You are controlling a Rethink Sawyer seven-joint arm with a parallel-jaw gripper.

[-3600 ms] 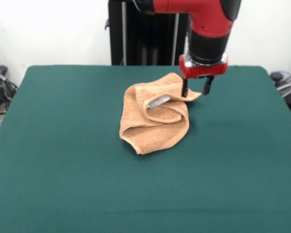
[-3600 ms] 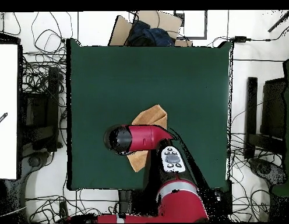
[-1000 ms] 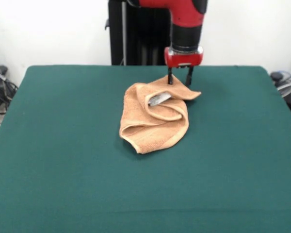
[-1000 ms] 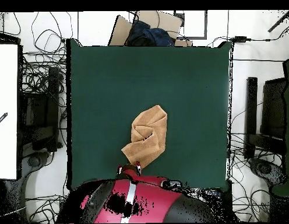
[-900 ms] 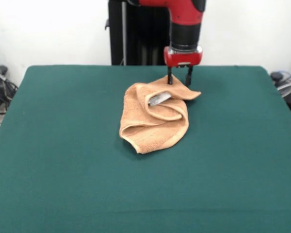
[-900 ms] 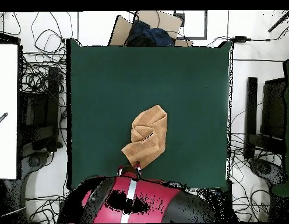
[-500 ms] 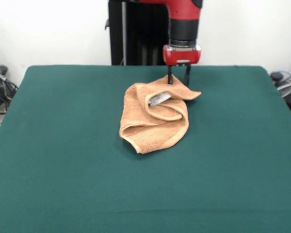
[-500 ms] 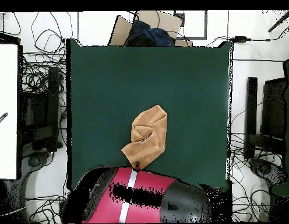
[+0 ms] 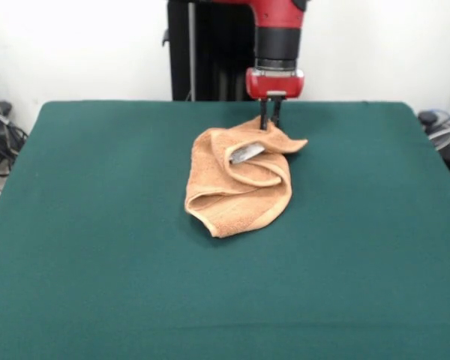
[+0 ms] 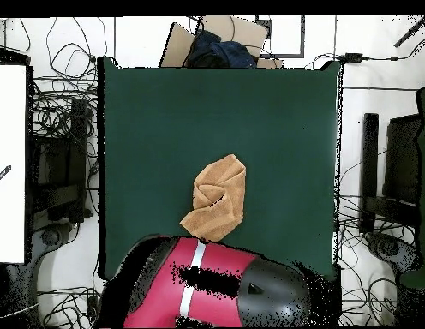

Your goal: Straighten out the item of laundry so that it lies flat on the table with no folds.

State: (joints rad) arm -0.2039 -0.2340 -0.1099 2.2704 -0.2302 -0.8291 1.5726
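The item of laundry (image 9: 240, 180) is a peach-tan towel lying crumpled in folds on the green table (image 9: 97, 247), a little right of middle, with a grey tag (image 9: 245, 154) showing in a fold. My gripper (image 9: 270, 124) comes down at the towel's far edge, its two fingers drawn close together and shut on the cloth there. In the overhead view the towel (image 10: 218, 201) lies near the table's (image 10: 164, 120) lower middle, and the red arm (image 10: 207, 287) hides the gripper and the towel's lowest corner.
Tangled cables (image 10: 57, 128) lie on the floor around the table. A cardboard box (image 10: 218, 38) with dark cloth sits beyond the table's top edge in the overhead view. A white board (image 10: 8, 163) stands at the left.
The gripper's fingers have drawn together on the towel's far edge and shifted slightly left. The towel's right corner has pulled in a little.
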